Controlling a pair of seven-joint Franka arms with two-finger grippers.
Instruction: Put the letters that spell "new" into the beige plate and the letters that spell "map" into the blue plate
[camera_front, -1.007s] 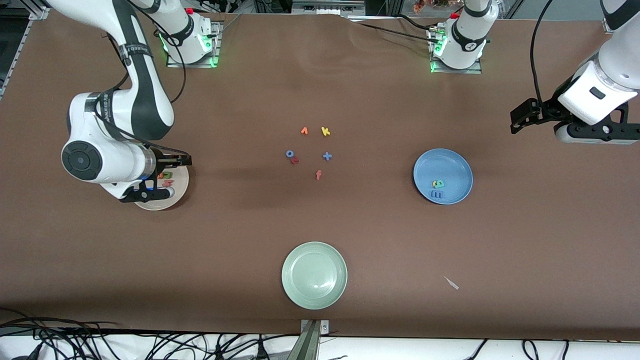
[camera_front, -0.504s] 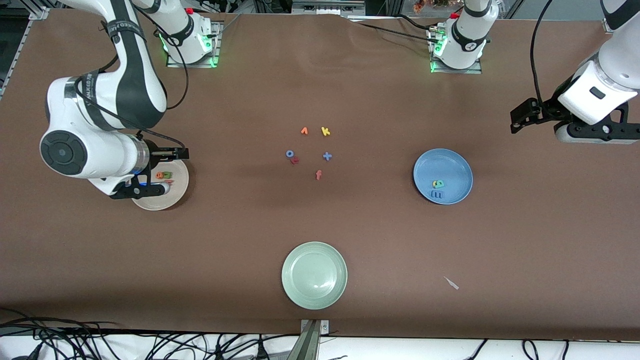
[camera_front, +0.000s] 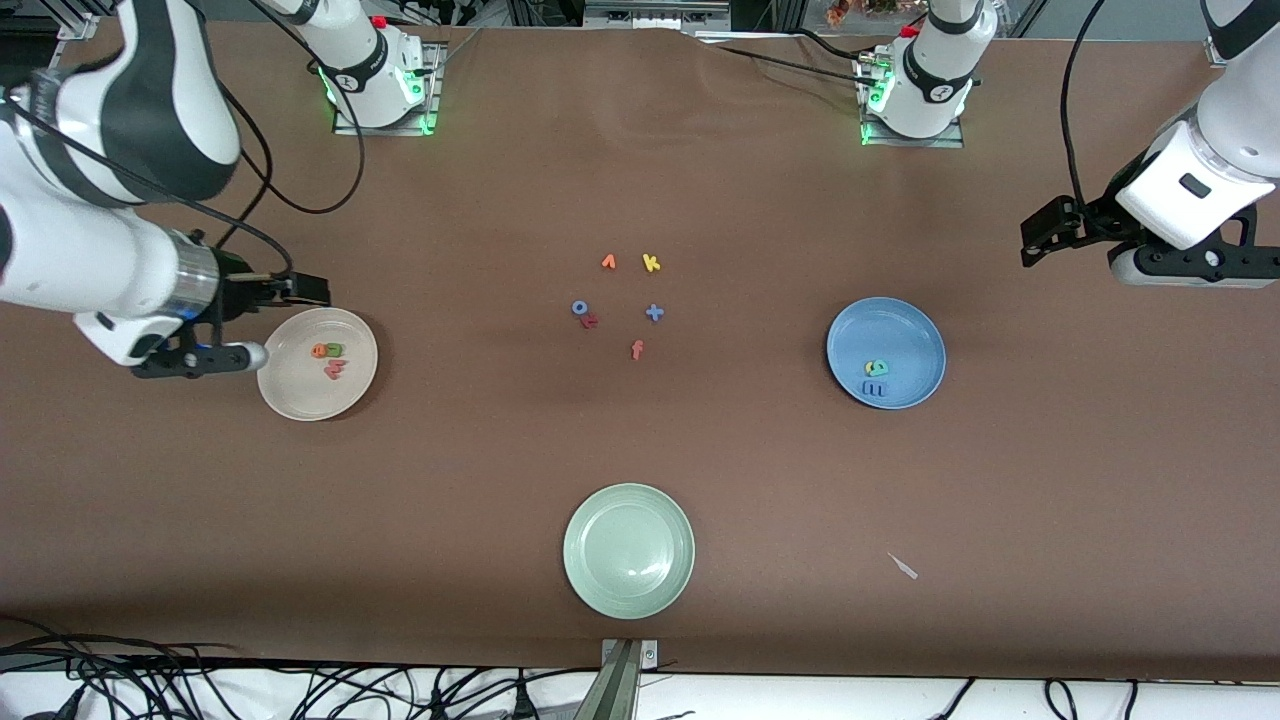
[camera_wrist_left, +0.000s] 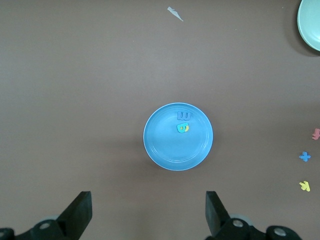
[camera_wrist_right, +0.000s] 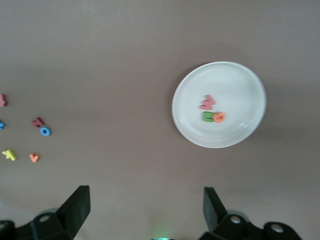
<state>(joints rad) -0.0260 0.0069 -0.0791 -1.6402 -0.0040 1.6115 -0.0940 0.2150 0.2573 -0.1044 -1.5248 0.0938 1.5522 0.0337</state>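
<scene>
The beige plate (camera_front: 300, 390) (camera_wrist_right: 235, 85) holds an orange "e" (camera_front: 320, 350) (camera_wrist_right: 219, 117), a green "n" (camera_front: 334, 350) (camera_wrist_right: 208, 117) and a red-pink "w" (camera_front: 334, 370) (camera_wrist_right: 207, 102). The blue plate (camera_front: 905, 335) (camera_wrist_left: 170, 145) holds a blue "m" (camera_front: 876, 387) (camera_wrist_left: 184, 116), with a yellow "a" (camera_front: 877, 368) (camera_wrist_left: 183, 128) touching a teal letter. My right gripper (camera_front: 195, 360) (camera_wrist_right: 145, 212) hangs open and empty, up in the air beside the beige plate toward the right arm's end. My left gripper (camera_front: 1190, 268) (camera_wrist_left: 148, 215) waits open and empty, high over the left arm's end.
Loose letters lie mid-table: orange "v" (camera_front: 608, 262), yellow "k" (camera_front: 651, 263), blue "o" (camera_front: 579, 308), red "r" (camera_front: 590, 321), blue "t" (camera_front: 654, 312), red-pink "f" (camera_front: 636, 349). A pale green plate (camera_front: 628, 550) sits nearest the front camera, and a paper scrap (camera_front: 903, 566) lies beside it toward the left arm's end.
My right arm rose and drew back from over the beige plate toward its end of the table, uncovering the three letters. The left arm has not moved.
</scene>
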